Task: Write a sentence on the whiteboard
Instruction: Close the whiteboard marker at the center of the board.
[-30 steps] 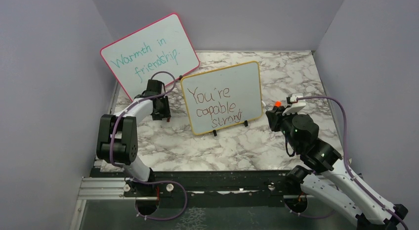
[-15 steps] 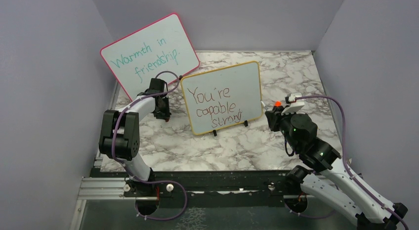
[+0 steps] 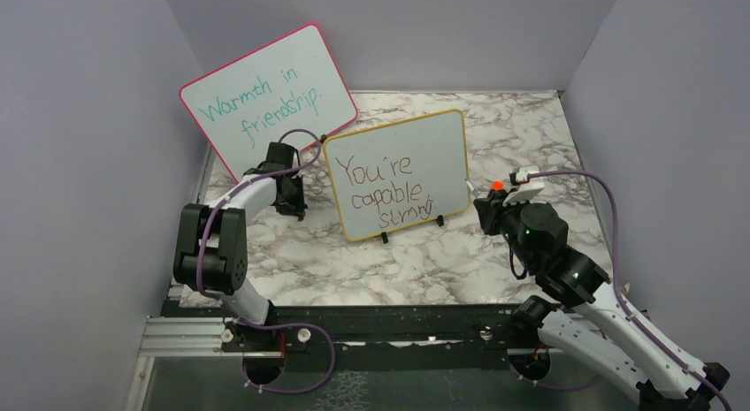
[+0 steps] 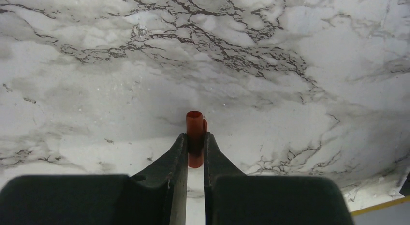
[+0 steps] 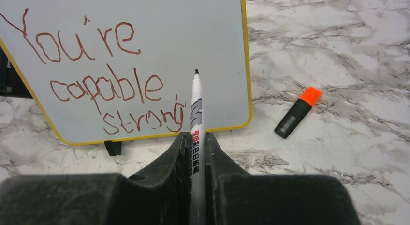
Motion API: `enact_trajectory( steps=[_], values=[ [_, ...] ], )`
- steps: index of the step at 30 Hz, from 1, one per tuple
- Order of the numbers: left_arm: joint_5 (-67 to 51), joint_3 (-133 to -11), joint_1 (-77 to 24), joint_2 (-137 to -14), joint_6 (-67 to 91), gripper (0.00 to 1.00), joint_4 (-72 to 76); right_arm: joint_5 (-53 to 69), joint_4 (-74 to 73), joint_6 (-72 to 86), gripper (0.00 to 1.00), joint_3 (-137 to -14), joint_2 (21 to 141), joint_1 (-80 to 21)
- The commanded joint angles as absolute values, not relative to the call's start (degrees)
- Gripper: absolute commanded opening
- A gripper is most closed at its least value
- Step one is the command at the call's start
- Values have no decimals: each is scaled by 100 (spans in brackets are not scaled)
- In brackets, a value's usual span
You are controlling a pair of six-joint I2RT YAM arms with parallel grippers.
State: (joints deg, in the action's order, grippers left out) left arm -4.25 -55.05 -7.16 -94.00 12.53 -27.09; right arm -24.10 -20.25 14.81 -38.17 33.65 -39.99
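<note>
The yellow-framed whiteboard [image 3: 398,172] stands tilted on small black feet mid-table; it also fills the upper left of the right wrist view [image 5: 193,36]. The red-brown sentence [image 5: 96,84] reads "You're capable strong" in three lines [image 3: 385,194]. My right gripper [image 5: 196,138] is shut on a grey marker [image 5: 195,106], its tip bare and a short way off the board's lower right part, near the end of "strong". From above, this gripper [image 3: 486,212] sits just right of the board. My left gripper [image 4: 195,138] is shut on a small red-brown cap [image 4: 194,121] over bare marble, left of the board [image 3: 296,206].
A larger pink-framed board [image 3: 265,97] with teal writing leans at the back left, behind my left arm. A black marker with an orange cap [image 5: 296,112] lies on the marble right of the yellow board. Grey walls close in both sides and the back.
My left arm has shifted slightly at the elbow, the gripper staying near the same spot with the cap. My right gripper has stayed in place with the marker.
</note>
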Motion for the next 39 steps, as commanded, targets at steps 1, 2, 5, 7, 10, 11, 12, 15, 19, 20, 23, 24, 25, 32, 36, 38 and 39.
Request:
enact_trajectory(
  steps=[1, 2, 5, 7, 10, 11, 12, 15, 19, 20, 23, 24, 25, 32, 36, 38, 39],
  values=[
    [-636, -5387, -740, -8711, 1047, 0, -2791, -2084, -1892, 1318, 1, -3788, 3323, -3969],
    [-641, -5361, -738, -8578, 1015, 0, -2782, -2012, -1876, 1299, 1, -3792, 3327, -3964],
    [-728, -5214, -747, -8095, 869, 0, -2677, -1609, -1734, 1185, 1, -3782, 3323, -3968],
    [-892, -5129, -772, -7757, 752, 0, -2617, -1316, -1641, 1080, 1, -3797, 3372, -3971],
    [-1177, -5052, -872, -7260, 523, 0, -2584, -896, -1592, 1052, 1, -3880, 3484, -3964],
    [-1255, -5027, -910, -7077, 444, 0, -2579, -750, -1566, 1056, 1, -3907, 3524, -3964],
    [-1297, -4994, -961, -6913, 377, 0, -2571, -583, -1532, 1044, 1, -3938, 3574, -3964],
    [-1268, -4937, -1159, -6407, 150, 0, -2569, -76, -1490, 943, 1, -4079, 3706, -3964],
    [-1310, -4931, -1438, -5692, -382, 0, -2572, 512, -1409, 854, 1, -4204, 3893, -3964],
    [-1355, -4934, -1505, -5506, -570, 0, -2572, 647, -1357, 867, 1, -4221, 3932, -3964],
    [-1580, -4950, -1704, -5038, -1194, 0, -2579, 1079, -1167, 899, 1, -4301, 4050, -3968],
    [-1667, -4968, -1761, -4937, -1405, 0, -2595, 1177, -1095, 918, 1, -4320, 4086, -3964],
    [-1741, -4986, -1815, -4867, -1608, 0, -2613, 1267, -1017, 927, 1, -4331, 4124, -3964],
    [-2213, -5065, -2366, -4658, -2951, 0, -2723, 1953, -754, 911, 1, -4482, 4443, -3964],
    [-2021, -5127, -2833, -4640, -3703, 0, -2862, 2196, -632, 965, 1, -4528, 4611, -3964],
    [-1894, -5150, -3062, -4598, -4101, 0, -2891, 2332, -712, 894, 1, -4634, 4760, -3966],
    [-1867, -5162, -3197, -4582, -4317, 0, -2898, 2404, -731, 859, 1, -4684, 4823, -3964]
  ],
)
